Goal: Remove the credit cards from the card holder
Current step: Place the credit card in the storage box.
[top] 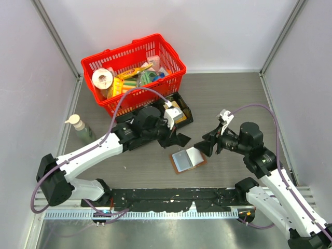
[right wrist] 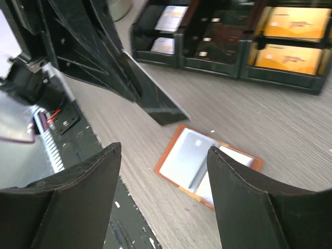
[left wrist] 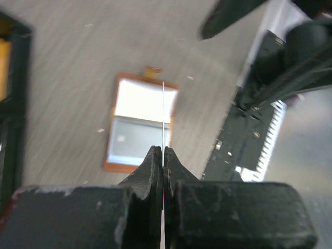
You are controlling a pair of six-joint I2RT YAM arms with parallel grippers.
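Left wrist: gripper (left wrist: 164, 150) clamps credit card (left wrist: 164, 111).

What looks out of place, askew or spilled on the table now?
Only the wallet stands out: it lies open, turned askew on the table. The left gripper pinches a thin card near it. Nothing looks spilled or broken.

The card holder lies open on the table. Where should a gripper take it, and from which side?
Probably the edge nearest the open right gripper, approached low from that side: the card holder lies flat and open, so only its thin rim can be pinched.
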